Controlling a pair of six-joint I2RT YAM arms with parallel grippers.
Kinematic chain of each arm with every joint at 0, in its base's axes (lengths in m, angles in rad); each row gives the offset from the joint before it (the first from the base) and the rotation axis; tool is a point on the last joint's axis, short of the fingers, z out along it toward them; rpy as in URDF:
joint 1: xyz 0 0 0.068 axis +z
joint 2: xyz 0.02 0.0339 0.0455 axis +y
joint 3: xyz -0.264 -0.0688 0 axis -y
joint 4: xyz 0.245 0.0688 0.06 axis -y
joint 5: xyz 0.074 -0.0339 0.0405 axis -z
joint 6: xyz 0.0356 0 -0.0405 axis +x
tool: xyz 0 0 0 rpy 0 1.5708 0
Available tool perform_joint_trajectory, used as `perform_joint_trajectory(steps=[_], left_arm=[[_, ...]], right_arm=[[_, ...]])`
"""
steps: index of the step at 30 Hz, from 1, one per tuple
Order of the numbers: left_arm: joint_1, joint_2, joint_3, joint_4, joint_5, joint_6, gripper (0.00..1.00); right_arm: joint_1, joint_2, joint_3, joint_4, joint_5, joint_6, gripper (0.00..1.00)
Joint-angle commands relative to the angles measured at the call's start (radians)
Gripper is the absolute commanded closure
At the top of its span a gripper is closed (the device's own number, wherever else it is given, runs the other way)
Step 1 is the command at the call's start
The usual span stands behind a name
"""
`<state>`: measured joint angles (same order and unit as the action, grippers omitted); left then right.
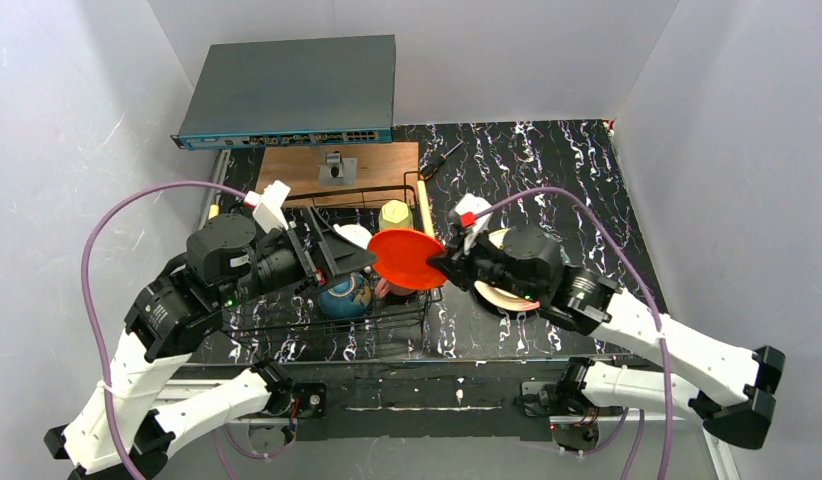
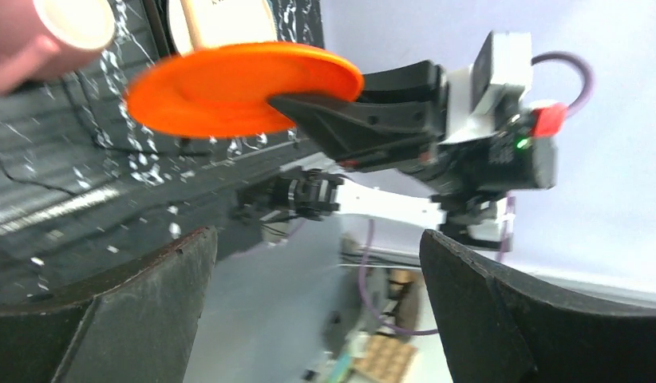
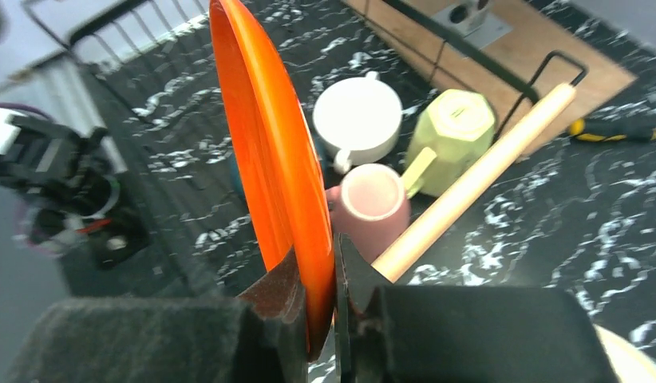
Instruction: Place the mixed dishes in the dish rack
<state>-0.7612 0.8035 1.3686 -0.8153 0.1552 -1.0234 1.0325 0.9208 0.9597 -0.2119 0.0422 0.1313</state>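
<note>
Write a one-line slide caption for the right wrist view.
Right gripper clamps the round orange plate on edge beside a pink mug in the black wire dish rack.

White walls (image 1: 77, 100) stand on three sides; the black table top (image 1: 547, 160) with white squiggles lies under the right gripper (image 1: 439, 265); a flat grey box (image 1: 292, 90) sits far past the left gripper (image 1: 349, 250), by the back wall (image 1: 487, 50).

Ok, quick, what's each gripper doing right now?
Left gripper: open, holding nothing.
Right gripper: closed on the orange plate.
</note>
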Motion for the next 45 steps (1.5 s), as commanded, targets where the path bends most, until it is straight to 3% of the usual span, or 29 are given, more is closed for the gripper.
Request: perform_joint_trajectory(steps=[1, 3, 8, 17, 21, 30, 40, 45], left_arm=[[0.0, 0.014, 0.055, -0.092, -0.037, -0.363, 0.02], [0.0, 0.013, 0.06, -0.103, -0.032, -0.463, 0.03], [0.0, -0.006, 0.037, -0.147, -0.075, -0.664, 0.2], [0.0, -0.072, 0.074, -0.272, -0.333, -0.875, 0.25], [0.0, -0.061, 0.066, -0.271, -0.357, -0.916, 0.3], [0.0, -0.056, 0.037, -0.218, -0.424, -0.915, 0.52], [0.0, -0.032, 0.042, -0.254, -0.449, -0.908, 0.59], [0.0, -0.024, 0.04, -0.223, -0.479, -0.871, 0.73]], right_arm=[[0.104, 0.065, 0.046, 0.194, 0.321, -0.241, 0.99], [0.14, 0.092, 0.036, 0.287, 0.361, -0.31, 0.99], [0.274, 0.164, 0.005, 0.528, 0.459, -0.563, 0.99], [0.403, 0.281, -0.009, 0.827, 0.544, -0.82, 0.99], [0.421, 0.318, 0.016, 0.836, 0.551, -0.846, 0.99], [0.448, 0.402, 0.053, 0.881, 0.579, -0.878, 0.99], [0.448, 0.439, 0.083, 0.892, 0.546, -0.86, 0.99], [0.448, 0.458, 0.099, 0.891, 0.54, -0.858, 0.99]])
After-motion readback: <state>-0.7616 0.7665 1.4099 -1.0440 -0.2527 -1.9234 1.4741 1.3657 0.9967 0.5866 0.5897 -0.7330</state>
